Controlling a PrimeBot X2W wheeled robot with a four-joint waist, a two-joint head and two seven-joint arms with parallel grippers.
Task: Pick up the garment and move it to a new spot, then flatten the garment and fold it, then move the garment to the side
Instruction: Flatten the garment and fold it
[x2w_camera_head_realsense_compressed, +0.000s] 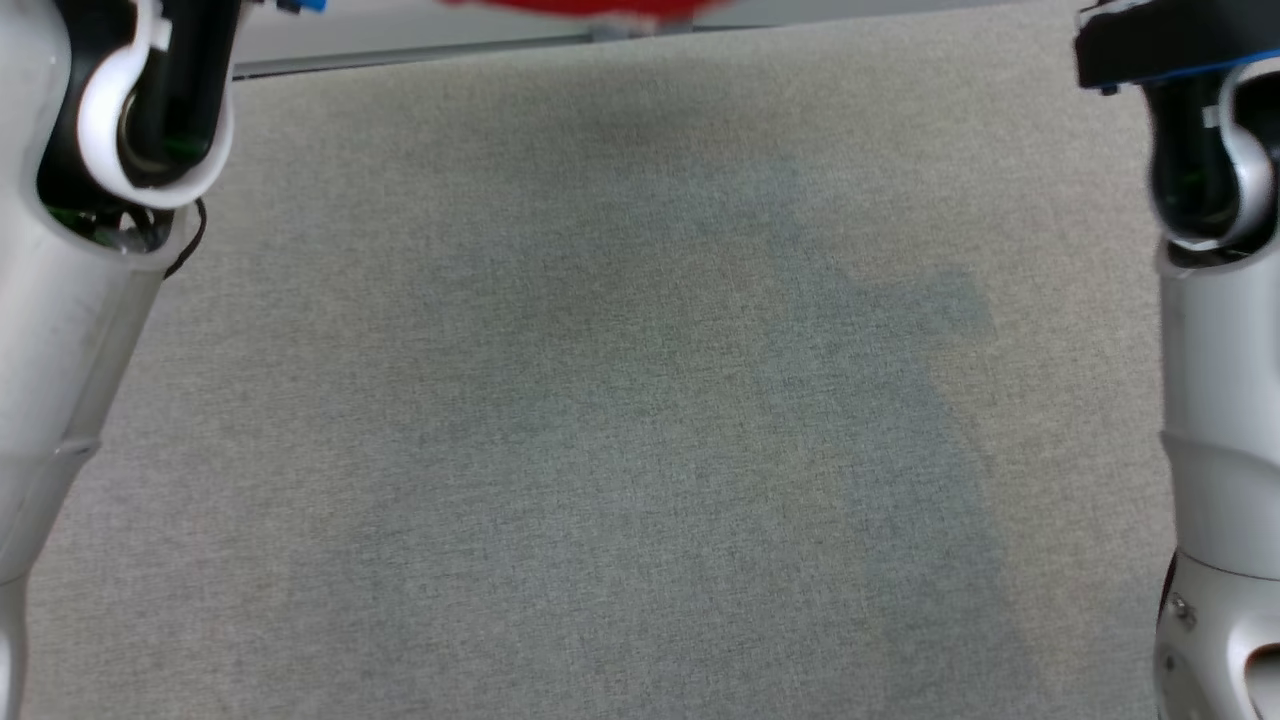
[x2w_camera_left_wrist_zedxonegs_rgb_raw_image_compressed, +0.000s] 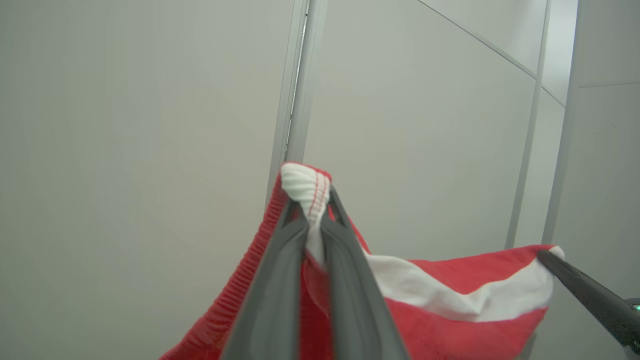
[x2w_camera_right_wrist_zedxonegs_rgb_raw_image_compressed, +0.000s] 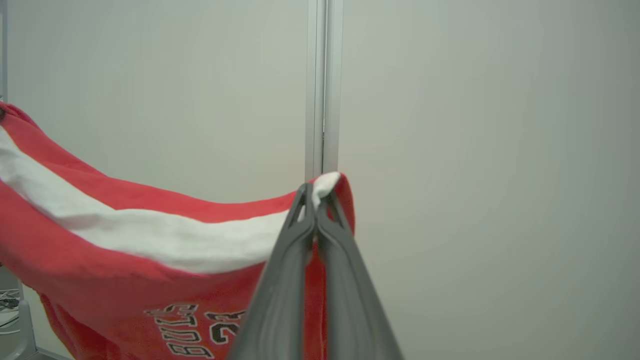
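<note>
The grey woven tabletop (x2w_camera_head_realsense_compressed: 640, 450) lies between two pale forearms, left (x2w_camera_head_realsense_compressed: 60, 320) and right (x2w_camera_head_realsense_compressed: 1220, 420), with soft shadows across it. Over its far edge the red garment (x2w_camera_right_wrist_zedxonegs_rgb_raw_image_compressed: 100, 250) hangs in the air, stretched between both pincers. The left gripper (x2w_camera_left_wrist_zedxonegs_rgb_raw_image_compressed: 314, 210) is clamped on a bunched red-and-white corner, and the right gripper (x2w_camera_right_wrist_zedxonegs_rgb_raw_image_compressed: 316, 192) is pinched tight on the other corner. A white band runs along the top hem, with black lettering lower down. Behind stand pale wall panels (x2w_camera_left_wrist_zedxonegs_rgb_raw_image_compressed: 150, 125) and a metal upright (x2w_camera_right_wrist_zedxonegs_rgb_raw_image_compressed: 324, 90).
</note>
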